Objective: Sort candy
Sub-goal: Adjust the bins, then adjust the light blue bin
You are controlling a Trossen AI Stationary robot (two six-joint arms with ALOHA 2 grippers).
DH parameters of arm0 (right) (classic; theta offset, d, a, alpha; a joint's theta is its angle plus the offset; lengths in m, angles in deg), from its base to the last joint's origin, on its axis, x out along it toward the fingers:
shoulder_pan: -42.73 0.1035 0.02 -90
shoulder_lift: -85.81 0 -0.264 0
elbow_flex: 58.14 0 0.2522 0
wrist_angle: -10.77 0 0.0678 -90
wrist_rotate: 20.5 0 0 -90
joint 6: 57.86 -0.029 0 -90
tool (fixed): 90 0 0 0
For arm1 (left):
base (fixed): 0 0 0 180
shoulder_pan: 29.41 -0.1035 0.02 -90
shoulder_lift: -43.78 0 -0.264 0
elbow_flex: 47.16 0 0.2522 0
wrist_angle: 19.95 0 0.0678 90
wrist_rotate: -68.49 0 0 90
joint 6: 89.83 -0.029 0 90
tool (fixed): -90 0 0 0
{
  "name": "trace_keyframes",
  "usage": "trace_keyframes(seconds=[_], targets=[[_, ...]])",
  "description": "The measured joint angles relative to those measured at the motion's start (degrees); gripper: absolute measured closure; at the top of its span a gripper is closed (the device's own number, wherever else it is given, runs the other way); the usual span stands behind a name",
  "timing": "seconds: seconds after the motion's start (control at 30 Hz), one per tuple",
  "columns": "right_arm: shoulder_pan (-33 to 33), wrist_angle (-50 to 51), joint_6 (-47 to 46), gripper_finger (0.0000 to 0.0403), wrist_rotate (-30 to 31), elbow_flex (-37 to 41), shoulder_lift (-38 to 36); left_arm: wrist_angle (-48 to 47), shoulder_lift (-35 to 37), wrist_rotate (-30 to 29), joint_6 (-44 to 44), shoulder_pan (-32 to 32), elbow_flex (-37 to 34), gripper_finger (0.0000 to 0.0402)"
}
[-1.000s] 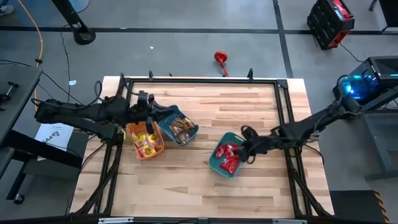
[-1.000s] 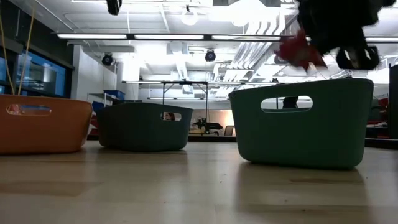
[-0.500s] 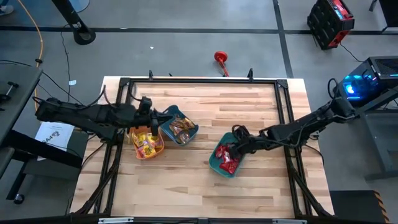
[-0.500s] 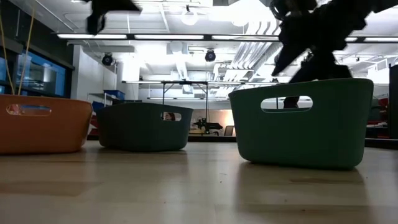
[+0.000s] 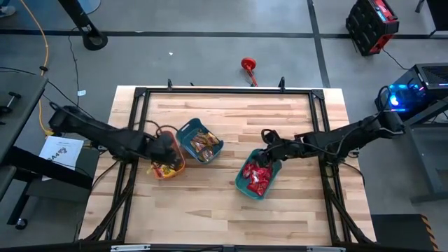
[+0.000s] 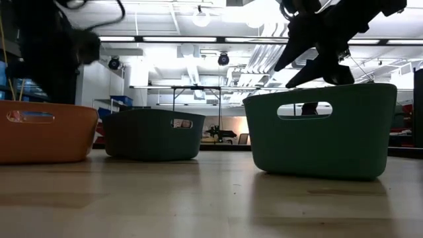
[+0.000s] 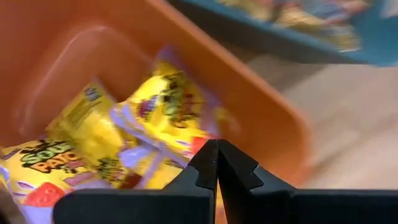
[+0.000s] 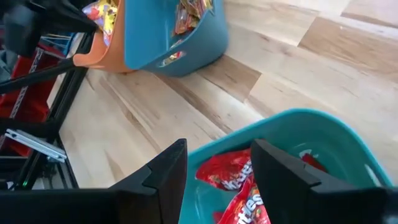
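**Both grippers over their bins, candy sorted by colour**

High view: the left gripper [image 5: 166, 148] hangs over the orange bin [image 5: 175, 169] of yellow candy [image 5: 164, 171]; half a second ago it sat farther back.

Left wrist view: its fingers are clenched, empty.

Right wrist view: the right gripper [image 8: 217, 163], released, hovers above red candy [image 8: 233, 186] in the teal bin [image 8: 323, 127], having pulled back after dropping.

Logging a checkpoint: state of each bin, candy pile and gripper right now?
Orange bin: upright, holds yellow candy.
Middle teal bin: upright, holds brown-orange candy.
Right teal bin: upright, holds red candy.
Left gripper: shut, empty, above the orange bin.
Right gripper: open, empty, above the right teal bin's rim.
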Motion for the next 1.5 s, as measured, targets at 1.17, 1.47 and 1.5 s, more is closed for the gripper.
trace_keyframes(seconds=[1.17, 1.47, 1.5], targets=[[7.0, 24.1, -10.9, 0.0234, 2.1, 0.0, 0.3, 54.5, -22.1, -3.8, -34.4, -21.6, -3.3, 0.0401], [-2.3, 29.6, -8.0, 0.0234, 9.1, -0.1, 3.0, 57.2, -15.0, -4.8, -37.2, -26.0, -3.3, 0.0401], [-3.4, 30.0, -7.6, 0.0234, 10.4, -0.1, 3.0, 57.4, -13.4, -4.9, -38.2, -26.5, -3.3, 0.0401]])
